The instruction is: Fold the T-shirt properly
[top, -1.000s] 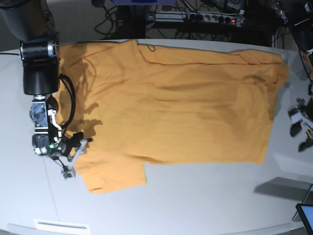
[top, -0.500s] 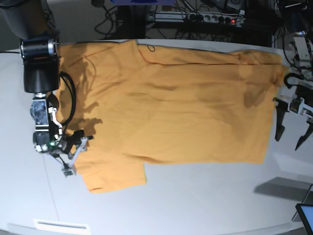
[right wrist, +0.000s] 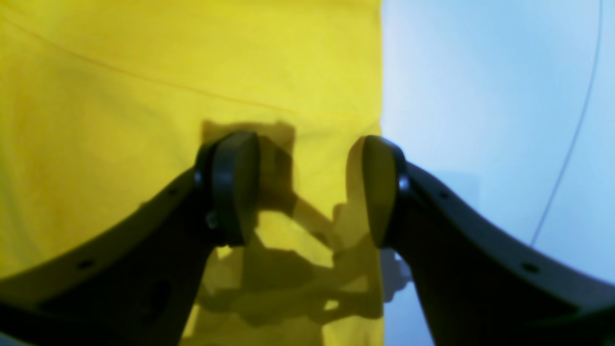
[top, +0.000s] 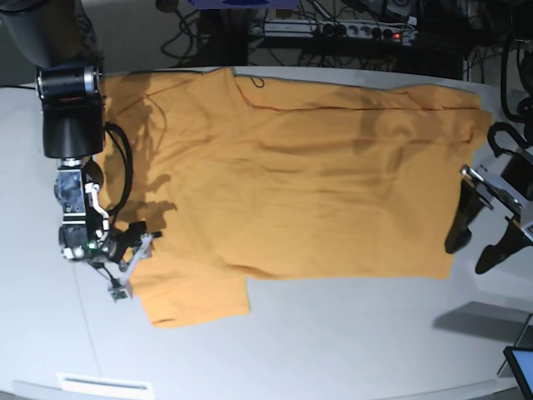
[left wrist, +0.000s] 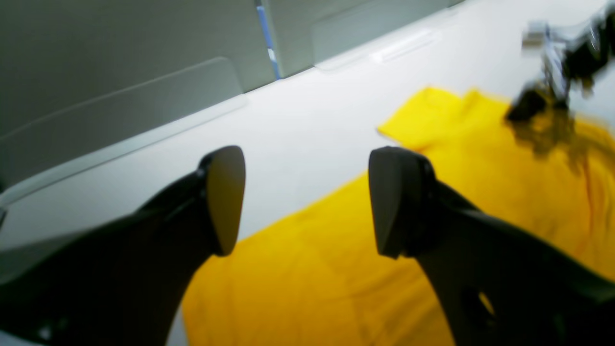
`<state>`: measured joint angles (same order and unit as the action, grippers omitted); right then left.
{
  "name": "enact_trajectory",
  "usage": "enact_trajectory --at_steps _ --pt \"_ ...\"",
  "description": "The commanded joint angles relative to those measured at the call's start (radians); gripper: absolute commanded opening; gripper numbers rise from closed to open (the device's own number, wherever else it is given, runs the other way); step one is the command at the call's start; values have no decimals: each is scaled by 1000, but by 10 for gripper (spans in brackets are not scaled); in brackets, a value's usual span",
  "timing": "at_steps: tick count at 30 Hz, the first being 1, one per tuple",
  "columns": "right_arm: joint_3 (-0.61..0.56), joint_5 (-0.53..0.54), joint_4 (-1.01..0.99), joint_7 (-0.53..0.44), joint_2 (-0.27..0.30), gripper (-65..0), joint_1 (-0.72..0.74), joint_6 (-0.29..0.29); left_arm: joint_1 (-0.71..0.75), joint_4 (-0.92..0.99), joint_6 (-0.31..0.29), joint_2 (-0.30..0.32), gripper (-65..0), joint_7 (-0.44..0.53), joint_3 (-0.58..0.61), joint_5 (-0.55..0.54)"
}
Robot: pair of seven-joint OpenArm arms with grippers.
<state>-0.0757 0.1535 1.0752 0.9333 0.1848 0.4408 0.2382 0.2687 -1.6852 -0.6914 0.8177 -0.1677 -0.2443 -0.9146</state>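
Note:
The orange-yellow T-shirt (top: 291,167) lies spread flat on the white table (top: 350,333), hem toward the right and one sleeve (top: 196,300) toward the front left. My right gripper (top: 131,267) is open and low over the sleeve's left edge. In the right wrist view its jaws (right wrist: 307,187) straddle the cloth (right wrist: 144,96) just inside its edge. My left gripper (top: 469,256) is open beside the hem's front right corner. In the left wrist view it (left wrist: 307,202) hangs empty above the table, the shirt (left wrist: 432,240) beyond it.
Cables and a power strip (top: 366,32) run behind the table's back edge. A dark screen corner (top: 520,367) sticks in at the front right. A white label (top: 104,383) lies at the front left edge. A thin cable (right wrist: 576,125) lies on the table by the sleeve.
My left arm has risen and moved toward the shirt's front right corner, jaws open. My right gripper has hardly moved.

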Motion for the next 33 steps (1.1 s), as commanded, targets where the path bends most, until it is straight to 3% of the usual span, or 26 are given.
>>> enact_trajectory --at_steps 1,10,13,16,20,24,27,30,33 --pt "4 1 17 -3 8 -318 28 2 -6 -6 -7 21 -252 -14 -26 -42" --pt "4 1 17 -4 9 -318 28 2 -53 30 -7 19 -252 -419 -114 -301" --pt "4 1 17 -4 8 -318 28 2 -82 26 -7 13 -252 -479 -119 -306" --pt "4 1 17 -4 8 -318 28 2 -85 23 -7 7 -252 -465 -134 -222" --pt "4 1 17 -3 11 -318 26 2 -79 21 -7 -56 -252 -321 -165 48" --pt "4 1 17 -3 11 -318 26 2 -67 29 11 -122 -254 -92 -154 449" --pt "4 1 17 -3 9 -318 26 2 -72 95 123 -162 -254 130 -154 802" --pt "4 1 17 -3 8 -318 26 2 -78 222 252 -166 -254 319 -160 1086" --pt "4 1 17 -3 8 -318 19 2 -139 366 367 -168 -254 415 -162 1322"
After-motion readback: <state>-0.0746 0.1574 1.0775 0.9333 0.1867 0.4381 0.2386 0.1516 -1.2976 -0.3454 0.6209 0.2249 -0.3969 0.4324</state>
